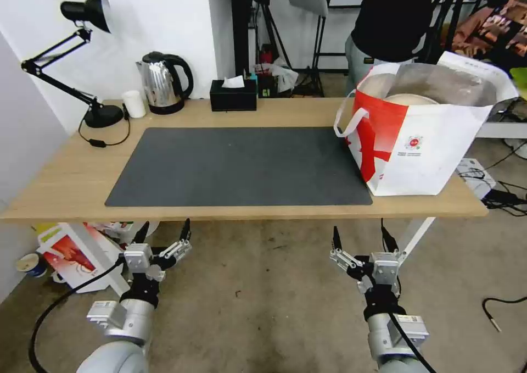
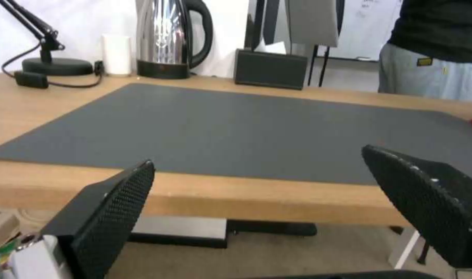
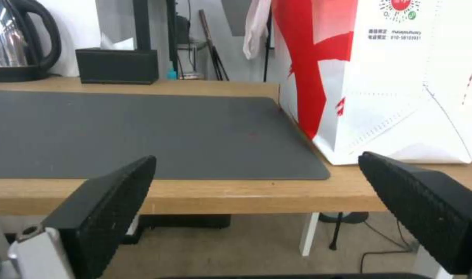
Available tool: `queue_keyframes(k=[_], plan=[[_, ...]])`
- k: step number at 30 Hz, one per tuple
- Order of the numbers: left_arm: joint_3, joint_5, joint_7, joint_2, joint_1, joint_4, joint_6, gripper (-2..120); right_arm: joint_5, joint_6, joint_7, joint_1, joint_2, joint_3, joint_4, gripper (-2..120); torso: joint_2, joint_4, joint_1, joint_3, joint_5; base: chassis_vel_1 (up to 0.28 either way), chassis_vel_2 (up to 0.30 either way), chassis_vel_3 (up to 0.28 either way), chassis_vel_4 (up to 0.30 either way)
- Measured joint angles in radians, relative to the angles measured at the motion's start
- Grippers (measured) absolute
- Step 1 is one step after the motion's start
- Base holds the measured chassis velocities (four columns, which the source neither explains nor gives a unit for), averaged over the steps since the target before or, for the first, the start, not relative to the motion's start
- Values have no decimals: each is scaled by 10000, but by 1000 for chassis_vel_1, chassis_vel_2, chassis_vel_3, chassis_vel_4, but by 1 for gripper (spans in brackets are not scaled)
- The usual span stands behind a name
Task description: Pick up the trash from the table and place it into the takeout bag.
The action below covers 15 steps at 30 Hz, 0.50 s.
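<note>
Standing upright at the right end of the table [image 1: 66,181], the takeout bag [image 1: 422,142] rests on the bare wood just beside the right edge of the dark grey mat [image 1: 236,167]. Its mouth gapes upward, showing the silver foil lining, and the pale rim of a shallow beige bowl [image 1: 411,99] lies flat inside near the top. The bag's long axis runs roughly from the table's near edge toward its far edge, angled a little, so that a red-panelled corner faces the mat and the white face with the small round red logo [image 1: 414,142] faces the robot. One white strap handle [image 1: 347,121] droops over the side toward the mat. In the right wrist view the bag's bottom corner sits on the wood just beside the mat's corner.

Along the far edge stand a black tissue box [image 1: 233,94], a steel kettle [image 1: 162,83], a small white cup [image 1: 134,104] and a black desk lamp [image 1: 88,60].

Below the table's near edge, both arms hang over the floor. The left gripper [image 1: 163,232] sits under the mat's left part, its fingers spread apart and holding nothing. The right gripper [image 1: 362,237] sits under the mat's right corner, near the bag, likewise spread and empty, fingertips pointing toward the table.
</note>
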Motion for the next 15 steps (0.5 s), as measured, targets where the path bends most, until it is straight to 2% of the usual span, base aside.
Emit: queue_keyframes(k=[15], plan=[[93,64,-43,-14,155,432,-89,100,0,0,0,0,0,0,0,100,0,0,0,0,0,0,0,0,0]])
